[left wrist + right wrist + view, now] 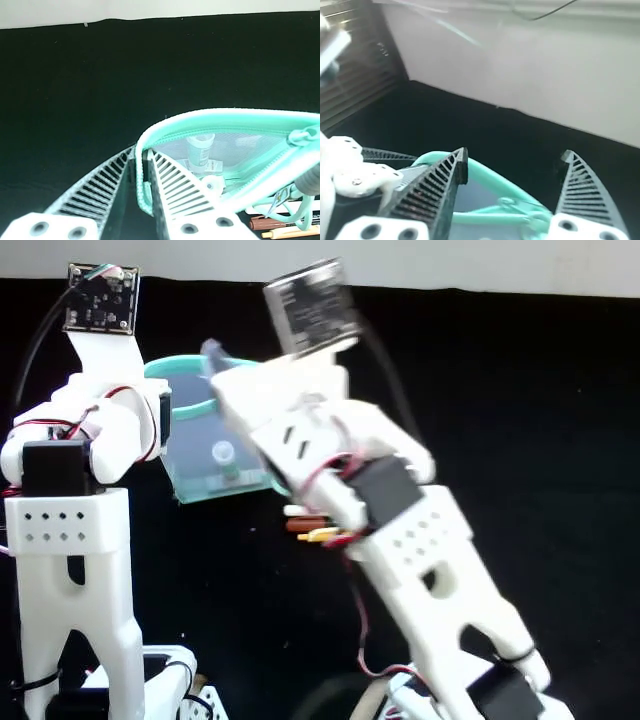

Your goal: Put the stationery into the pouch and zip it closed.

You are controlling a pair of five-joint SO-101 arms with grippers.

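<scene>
One tube [200, 149] lies inside the pouch [225, 117] in the left wrist view.

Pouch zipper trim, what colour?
Mint green on the pouch; the left wrist view shows it best.

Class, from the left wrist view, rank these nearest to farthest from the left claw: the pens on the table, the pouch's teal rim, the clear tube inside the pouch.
1. The teal rim: pinched in the left claw itself.
2. The clear tube: inside the pouch, behind its mesh wall.
3. The pens: on the black table, past the pouch's other end.
</scene>
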